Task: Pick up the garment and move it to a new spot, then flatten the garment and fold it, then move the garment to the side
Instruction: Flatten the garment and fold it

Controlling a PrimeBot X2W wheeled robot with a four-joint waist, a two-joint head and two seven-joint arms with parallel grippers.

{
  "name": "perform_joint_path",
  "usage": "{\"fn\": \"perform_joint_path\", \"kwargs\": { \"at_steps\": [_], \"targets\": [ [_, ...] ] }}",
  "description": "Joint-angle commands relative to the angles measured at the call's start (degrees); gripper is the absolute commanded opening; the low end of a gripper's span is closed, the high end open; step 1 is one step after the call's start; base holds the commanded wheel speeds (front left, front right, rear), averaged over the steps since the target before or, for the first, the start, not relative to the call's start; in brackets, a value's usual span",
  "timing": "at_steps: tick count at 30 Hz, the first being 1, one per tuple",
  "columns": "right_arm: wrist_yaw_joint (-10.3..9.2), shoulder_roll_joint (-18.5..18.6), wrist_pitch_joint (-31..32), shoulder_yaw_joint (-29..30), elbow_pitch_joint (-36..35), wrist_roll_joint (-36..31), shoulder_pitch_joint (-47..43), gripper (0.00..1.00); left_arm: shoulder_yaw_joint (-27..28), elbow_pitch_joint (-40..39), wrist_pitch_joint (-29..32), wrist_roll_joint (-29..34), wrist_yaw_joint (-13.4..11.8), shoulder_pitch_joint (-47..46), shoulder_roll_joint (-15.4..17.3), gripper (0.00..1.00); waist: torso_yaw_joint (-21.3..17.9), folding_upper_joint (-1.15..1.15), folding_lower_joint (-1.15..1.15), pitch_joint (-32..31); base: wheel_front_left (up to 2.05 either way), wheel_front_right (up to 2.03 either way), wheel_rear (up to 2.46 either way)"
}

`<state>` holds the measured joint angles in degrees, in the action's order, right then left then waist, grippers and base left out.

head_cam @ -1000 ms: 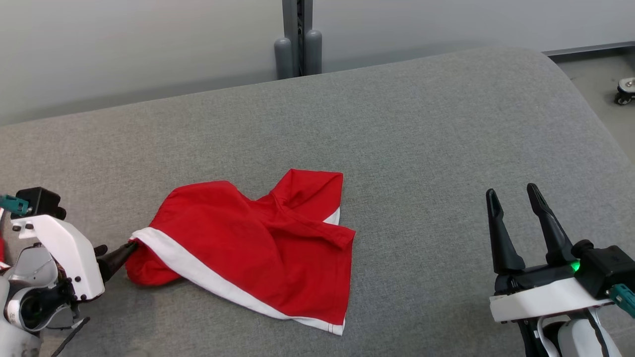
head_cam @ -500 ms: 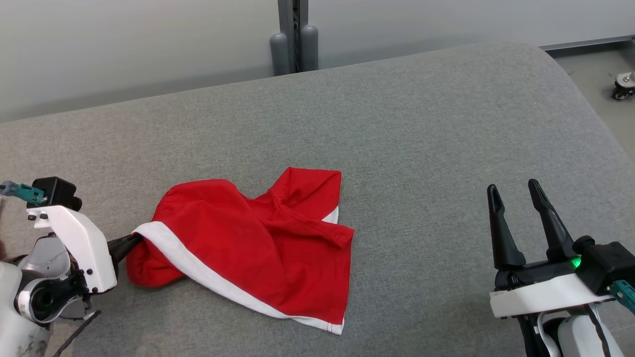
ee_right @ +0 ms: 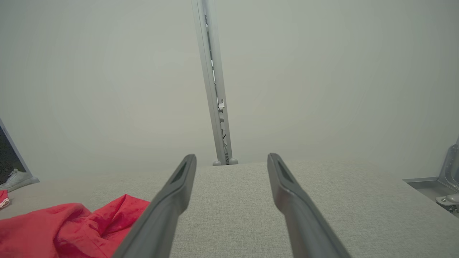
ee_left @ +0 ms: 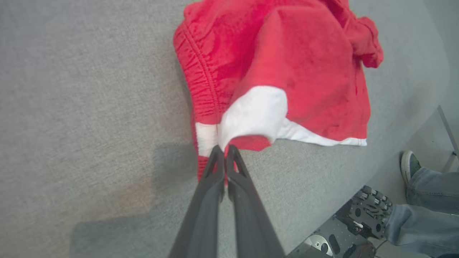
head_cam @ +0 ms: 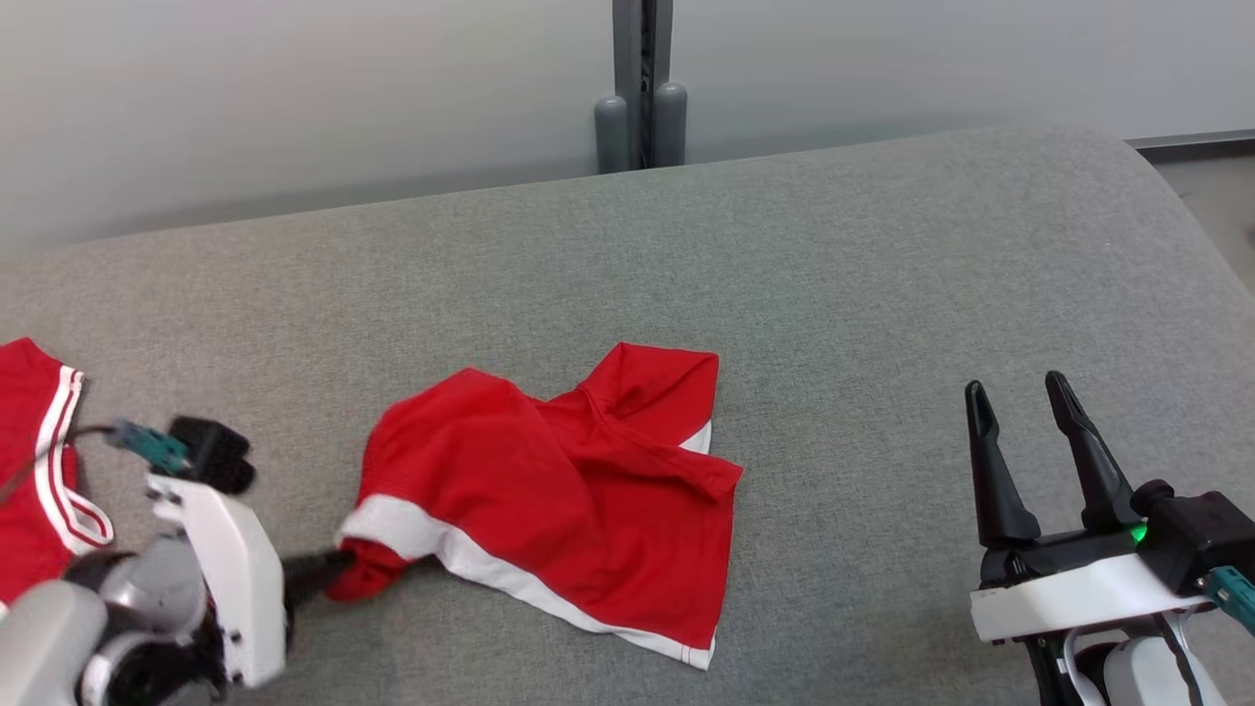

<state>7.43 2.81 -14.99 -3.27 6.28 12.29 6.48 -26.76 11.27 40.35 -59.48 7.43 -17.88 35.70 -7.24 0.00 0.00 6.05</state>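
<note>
The garment is a pair of red shorts with a white hem band, lying rumpled on the grey padded table. My left gripper sits at the garment's left corner and is shut on the white-banded edge. In the left wrist view the two dark fingers meet at the tips on that edge of the garment, with my left gripper pinching red and white cloth. My right gripper stands open at the lower right, well away from the cloth. My right gripper holds nothing, and the garment lies at its lower left.
A second red piece of clothing with white stripes lies at the table's left edge. A grey post stands behind the table against the pale wall. A person's jeans leg and shoe show beside the table in the left wrist view.
My left gripper has closed on the garment's white-banded corner, which now bunches at the fingertips. The head camera has shifted, bringing the striped red clothing into view. The right gripper has not moved.
</note>
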Motion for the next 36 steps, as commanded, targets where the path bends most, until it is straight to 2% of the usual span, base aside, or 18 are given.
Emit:
{"fn": "perform_joint_path", "kwargs": {
  "at_steps": [1, 4, 8, 17, 24, 25, 27, 31, 36],
  "targets": [
    [0.11, 0.4, -0.2, 0.2, 0.1, -0.3, -0.6, 1.00, -1.7, -2.3, 0.1, 0.8, 0.1, 2.0, 0.8, 0.00, 0.5, 0.00, 0.00, -0.4, 0.00, 0.00, 0.00],
    [0.11, 0.8, -0.2, 0.3, 0.1, -0.4, -0.7, 1.00, -4.7, -5.4, -0.3, 2.8, 0.1, 4.4, 1.7, 0.00, 1.0, 0.00, 0.00, -0.5, 0.00, 0.00, 0.00],
    [0.11, 1.3, -0.2, 0.3, 0.0, -0.6, -0.9, 1.00, -9.0, -7.0, -1.5, 8.8, 0.1, 5.9, 2.4, 0.00, 1.7, 0.00, 0.00, -0.5, 0.00, 0.00, 0.00],
    [0.11, 1.9, -0.2, 0.4, 0.4, -0.5, -1.4, 1.00, -15.2, -6.4, -4.0, 15.6, -0.8, 8.9, -1.0, 0.00, 2.6, 0.00, 0.00, -0.6, 0.00, 0.00, 0.00],
    [0.11, 2.3, -0.2, 0.6, 0.9, -0.6, -1.4, 1.00, -16.2, -3.8, -6.4, 16.3, -0.6, 8.5, -3.1, 0.00, 3.8, 0.00, 0.00, -1.0, 0.00, 0.00, 0.00],
    [0.11, 2.3, -0.2, 0.6, 1.0, -0.6, -1.4, 1.00, -16.2, -3.6, -6.6, 16.3, -0.6, 8.4, -3.1, 0.28, 3.9, 0.00, 0.00, -1.1, 0.00, 0.00, 0.00],
    [0.11, 2.3, -0.2, 0.5, 1.1, -0.6, -1.4, 1.00, -15.8, -3.5, -7.1, 15.9, -0.7, 8.5, -3.2, 1.00, 4.1, 0.00, 0.00, -1.3, 0.00, 0.00, 0.00],
    [0.11, 2.1, -0.2, 0.6, 1.1, -0.6, -1.6, 1.00, -14.0, -4.5, -8.9, 14.5, -0.7, 8.1, -2.6, 1.00, 4.5, 0.00, 0.00, -1.7, 0.00, 0.00, 0.00],
    [0.11, 2.2, -0.2, 0.6, 1.1, -0.3, -1.8, 1.00, -9.2, -8.8, -11.9, 13.1, -2.6, 7.0, -0.4, 1.00, 4.6, 0.00, 0.00, -1.9, 0.00, 0.00, 0.00]
  ]
}}
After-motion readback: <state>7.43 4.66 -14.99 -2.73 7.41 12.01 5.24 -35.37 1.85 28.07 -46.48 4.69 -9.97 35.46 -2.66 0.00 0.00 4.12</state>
